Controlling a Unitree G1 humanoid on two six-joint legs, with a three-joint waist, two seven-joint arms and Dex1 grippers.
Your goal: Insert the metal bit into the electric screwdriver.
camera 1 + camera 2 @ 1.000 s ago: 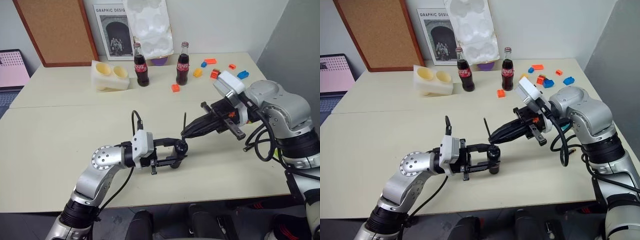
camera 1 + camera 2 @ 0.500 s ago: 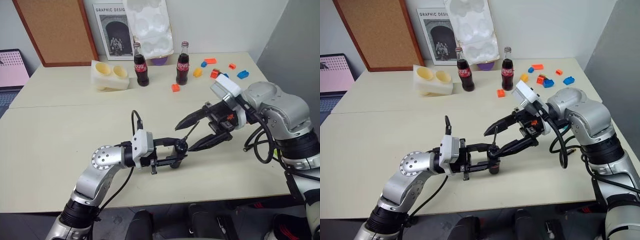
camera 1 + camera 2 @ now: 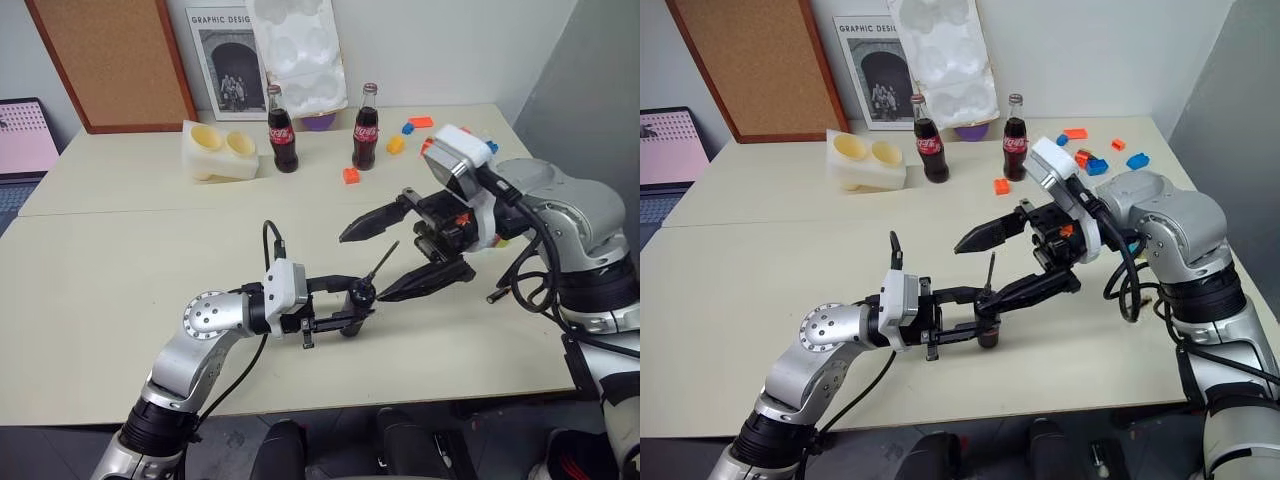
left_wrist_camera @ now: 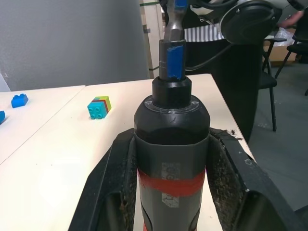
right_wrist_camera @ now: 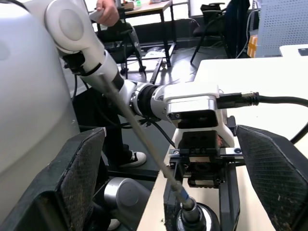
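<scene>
Beige bench (image 3: 120,260) surface carries everything. Near its front edge, the electric screwdriver (image 3: 357,300) is clamped upright in the left claw (image 3: 345,306), with the metal bit (image 3: 381,258) standing tilted in its blue tip. Just beyond, the right claw (image 3: 375,263) is spread wide around the bit, not touching it. Two cola bottles (image 3: 282,128) stand toward the far edge.

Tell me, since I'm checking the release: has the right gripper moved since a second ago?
Yes. The right gripper has opened off the metal bit; its upper finger now sits nearer the cola bottle.
</scene>
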